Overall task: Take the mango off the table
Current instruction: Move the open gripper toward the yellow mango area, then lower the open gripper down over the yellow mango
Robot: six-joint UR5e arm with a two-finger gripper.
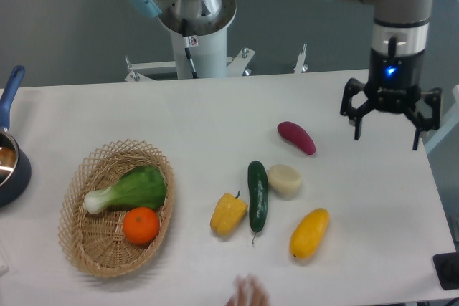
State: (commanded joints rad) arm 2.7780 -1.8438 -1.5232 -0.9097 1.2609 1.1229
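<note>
Looking down on the white table [179,116], I see my tool [387,121] hanging in the air at the far right, its fingers spread wide and holding nothing. The mango [309,233], a smooth yellow-orange oval, lies on the table toward the near edge, well apart from the tool and lower in the view. It is tilted, its upper end pointing right. Just beside its upper left sits a pale round vegetable [285,180], with a dark green cucumber [257,195] and a lumpy yellow bell pepper [228,213] further left. A purple sweet potato [296,137] lies to the left of the tool. A wicker basket [79,245] at left holds an orange [140,225] and a leafy green. To do this well, I judge I should travel above the mango, turn the fingers across its narrow width, then descend clear of the pale vegetable.
</note>
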